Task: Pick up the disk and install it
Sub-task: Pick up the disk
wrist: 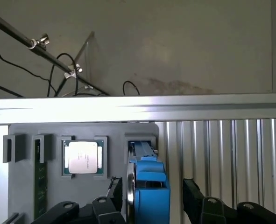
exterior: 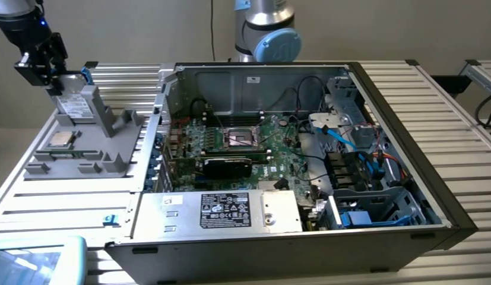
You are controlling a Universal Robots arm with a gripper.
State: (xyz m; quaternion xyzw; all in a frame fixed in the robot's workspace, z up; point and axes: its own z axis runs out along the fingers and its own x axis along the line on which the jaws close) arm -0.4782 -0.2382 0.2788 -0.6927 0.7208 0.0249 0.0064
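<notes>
The disk (exterior: 73,105) stands on edge in a slot of the grey parts holder (exterior: 110,157), on the exterior view's left. It is silver-grey with a white label and a bright blue carrier. My gripper (exterior: 51,83) hangs right over its upper end. In the wrist view the disk's blue carrier end (wrist: 149,186) sits between my two black fingers (wrist: 115,189), and my gripper (wrist: 152,186) is open. A gap shows between the carrier and the far finger, so nothing is gripped.
The holder also carries a small square processor chip (wrist: 83,157) and a green memory stick (wrist: 40,182). The open computer case (exterior: 404,148) fills the middle, with a stickered silver box (exterior: 229,211), motherboard (exterior: 245,148) and blue cables (exterior: 344,139). The arm's base (exterior: 265,35) stands behind.
</notes>
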